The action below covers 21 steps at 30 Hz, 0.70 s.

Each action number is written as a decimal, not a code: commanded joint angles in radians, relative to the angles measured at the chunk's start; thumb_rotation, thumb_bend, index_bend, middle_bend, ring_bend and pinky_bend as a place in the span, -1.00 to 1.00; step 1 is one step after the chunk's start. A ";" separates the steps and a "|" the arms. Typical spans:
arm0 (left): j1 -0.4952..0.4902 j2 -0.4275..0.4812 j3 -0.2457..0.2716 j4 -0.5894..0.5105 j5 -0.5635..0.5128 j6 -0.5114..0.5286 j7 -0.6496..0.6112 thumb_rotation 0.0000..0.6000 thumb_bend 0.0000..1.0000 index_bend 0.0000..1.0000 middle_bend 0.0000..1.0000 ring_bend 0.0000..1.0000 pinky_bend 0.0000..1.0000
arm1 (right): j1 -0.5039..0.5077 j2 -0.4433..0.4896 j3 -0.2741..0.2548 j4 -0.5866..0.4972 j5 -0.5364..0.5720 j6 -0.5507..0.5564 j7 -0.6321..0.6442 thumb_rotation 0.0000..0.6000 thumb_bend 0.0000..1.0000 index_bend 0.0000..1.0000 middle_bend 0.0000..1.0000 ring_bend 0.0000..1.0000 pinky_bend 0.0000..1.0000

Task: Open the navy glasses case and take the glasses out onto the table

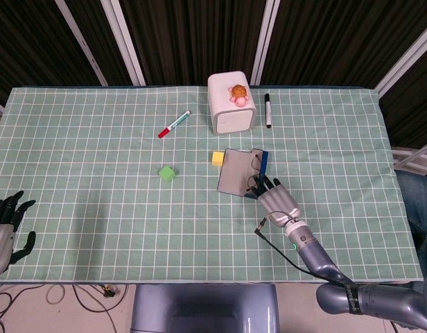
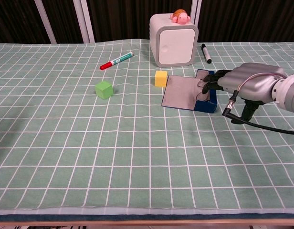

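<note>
Case (image 1: 240, 171) lies open near counter (image 1: 96, 208) centre, lid flat, just in front of white box (image 1: 229, 104). Glasses (image 2: 203, 85) inside navy tray — thin frame hard to make out. Right hand (image 1: 274, 200) over case's near right corner, fingers (image 2: 210, 81) spread, tips at glasses; contact unclear. Left hand (image 1: 4, 225) at counter's near left corner, fingers apart, holding nothing, partly cut off.

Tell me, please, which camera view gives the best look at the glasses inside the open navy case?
The head view: it looks straight down into the navy case, so the glasses show as thin wire above the right hand. In the chest view the fingers cover most of the glasses.
</note>
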State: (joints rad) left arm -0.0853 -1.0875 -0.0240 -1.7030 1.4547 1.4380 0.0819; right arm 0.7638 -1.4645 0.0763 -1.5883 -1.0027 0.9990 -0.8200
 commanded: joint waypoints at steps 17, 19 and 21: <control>0.000 -0.001 -0.001 0.002 -0.003 0.000 0.001 1.00 -0.08 -0.70 -1.00 -1.00 -0.96 | -0.003 -0.026 -0.036 0.052 0.002 -0.009 0.004 1.00 -0.13 -0.66 -1.00 -1.00 -0.53; 0.000 -0.001 -0.001 0.002 -0.003 0.001 0.001 1.00 -0.08 -0.70 -1.00 -1.00 -0.96 | -0.004 -0.023 -0.040 0.052 0.002 -0.009 0.004 1.00 -0.12 -0.66 -1.00 -1.00 -0.53; 0.000 0.000 -0.002 0.002 -0.004 0.001 0.001 1.00 -0.08 -0.70 -1.00 -1.00 -0.96 | -0.005 -0.019 -0.043 0.050 -0.001 -0.009 0.006 1.00 -0.12 -0.66 -1.00 -1.00 -0.53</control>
State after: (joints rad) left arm -0.0853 -1.0880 -0.0258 -1.7012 1.4510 1.4390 0.0833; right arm 0.7590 -1.4846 0.0340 -1.5376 -1.0028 0.9900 -0.8144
